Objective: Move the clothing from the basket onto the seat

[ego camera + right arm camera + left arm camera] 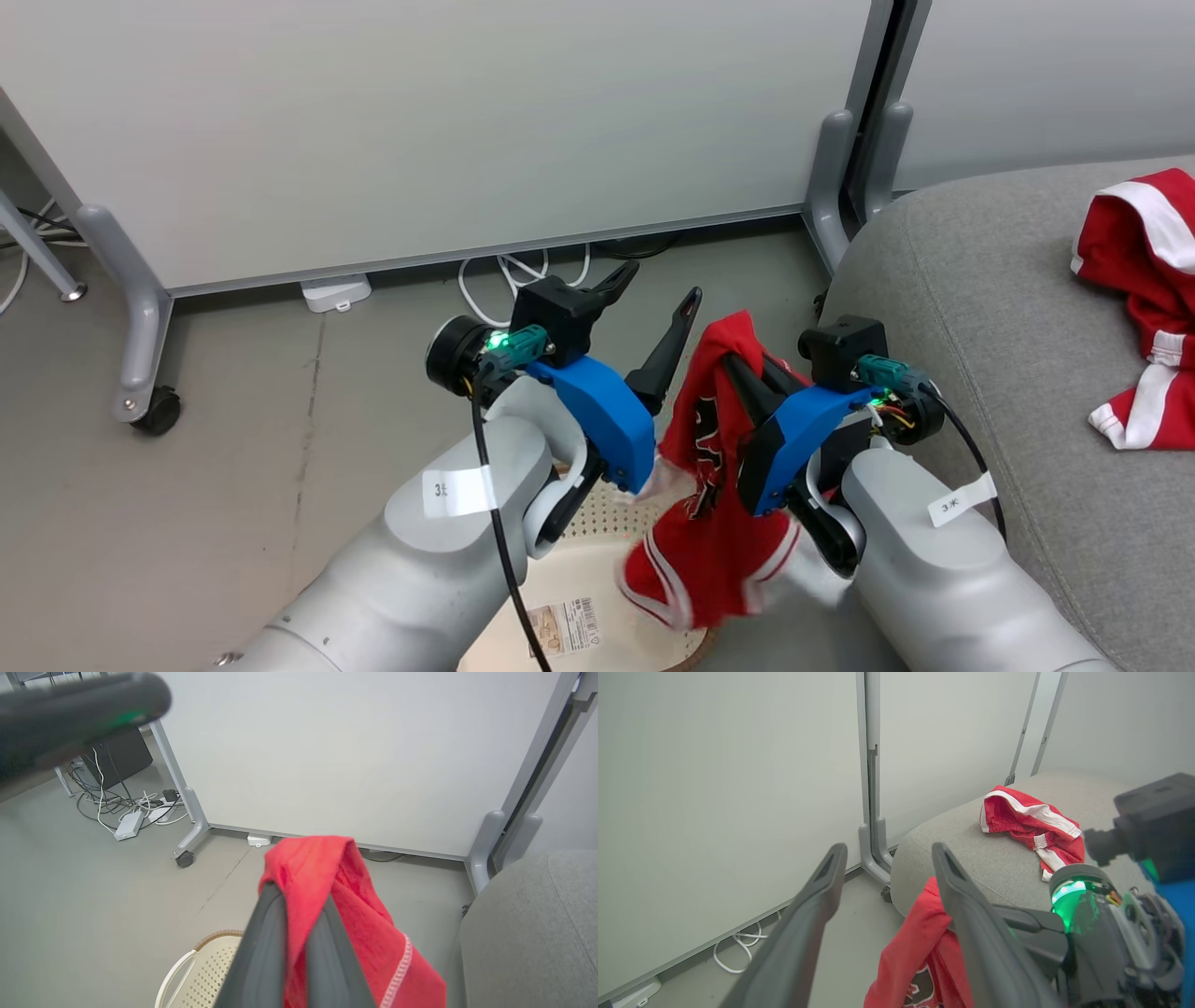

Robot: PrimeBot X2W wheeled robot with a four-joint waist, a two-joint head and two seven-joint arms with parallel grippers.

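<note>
Pale partition (420, 121), foot (829, 177) beside seat (980, 327)

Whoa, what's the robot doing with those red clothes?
It is moving laundry from the basket to the seat. Its right gripper is pinched shut on the red jersey, which hangs over the basket. The left gripper is open beside it, holding nothing. The red shorts already lie on the seat.

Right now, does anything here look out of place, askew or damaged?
Nothing damaged or spilled. The jersey hangs bunched from the shut right tool over the basket; the shorts lie crumpled on the seat; the left tool stands open, holding nothing.
</note>
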